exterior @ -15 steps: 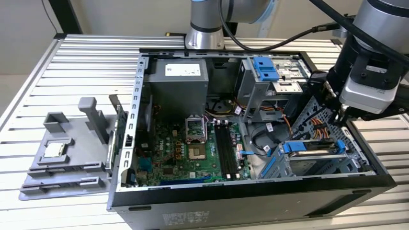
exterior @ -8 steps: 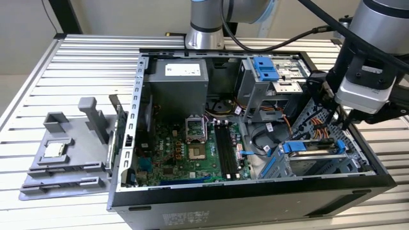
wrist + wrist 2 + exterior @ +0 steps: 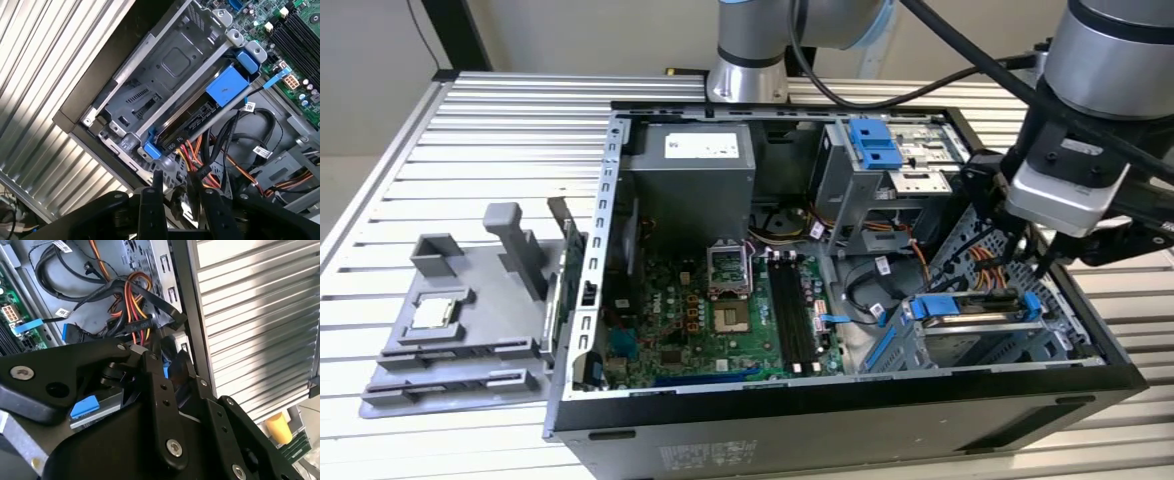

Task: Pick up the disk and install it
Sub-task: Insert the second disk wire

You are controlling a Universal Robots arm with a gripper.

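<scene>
The disk (image 3: 974,309), silver-grey in a bright blue carrier, lies in the metal drive cage (image 3: 994,345) at the case corner on the exterior view's right. In the first wrist view the disk (image 3: 192,122) sits between the cage rails, with blue carrier tabs at both ends. My gripper (image 3: 1037,262) hangs just above and behind the cage, over the bundle of orange and black cables (image 3: 220,165). The gripper (image 3: 175,186) is open, its two dark fingertips apart with only cables seen beyond them. In the second wrist view the gripper (image 3: 167,357) hovers close to a blue carrier tab (image 3: 83,407).
The open computer case (image 3: 854,405) rests on a slatted aluminium table (image 3: 494,130). Inside are the motherboard (image 3: 707,310), a grey power supply (image 3: 687,190) and a blue bracket (image 3: 871,145) in the upper bay. A grey fixture (image 3: 460,320) holding a small square chip stands at the exterior view's left.
</scene>
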